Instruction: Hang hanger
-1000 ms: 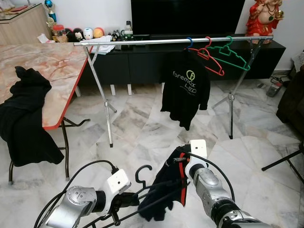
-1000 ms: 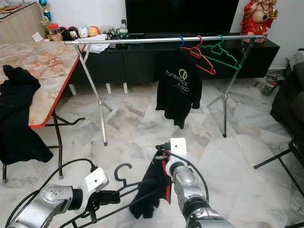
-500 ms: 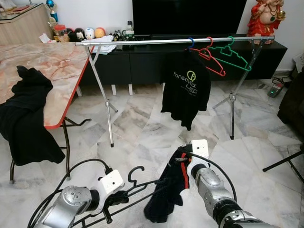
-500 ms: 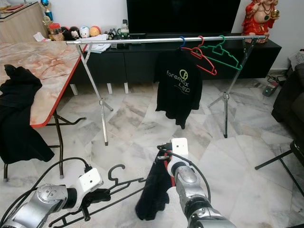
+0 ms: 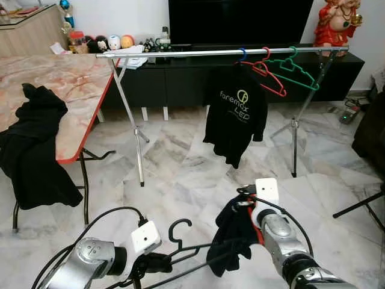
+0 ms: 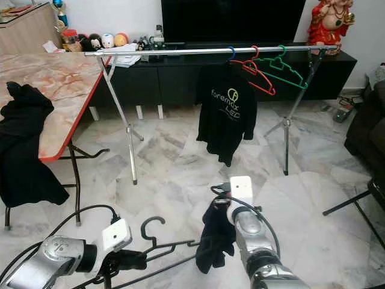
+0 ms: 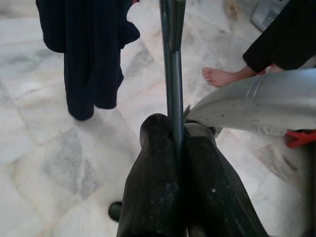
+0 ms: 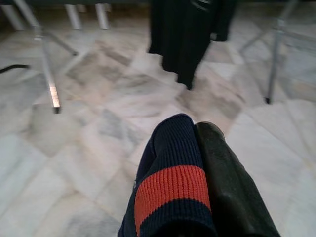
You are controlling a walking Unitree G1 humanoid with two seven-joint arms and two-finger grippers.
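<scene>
A black hanger (image 5: 180, 241) lies nearly level low over the floor, hook up, and my left gripper (image 5: 157, 263) is shut on its thin bar (image 7: 170, 74). Its far end reaches a dark knit garment (image 5: 231, 238) with a red stripe (image 8: 170, 185), which hangs from my right gripper (image 5: 249, 214), shut on it. Ahead stands a silver clothes rail (image 5: 198, 53). On its right half hang a black printed shirt (image 5: 236, 111), a red hanger (image 5: 267, 75) and a green hanger (image 5: 295, 69).
A marble-topped table (image 5: 60, 84) with a red edge stands at left, with black clothes (image 5: 33, 144) draped over it. A black TV cabinet (image 5: 180, 78) runs behind the rail. A dark sofa (image 5: 370, 126) is at right. A person's bare foot (image 7: 222, 76) is on the floor close by.
My right gripper has carried the dark garment to the right. The hanger in my left gripper has shifted right with it, and its hook sits a little lower.
</scene>
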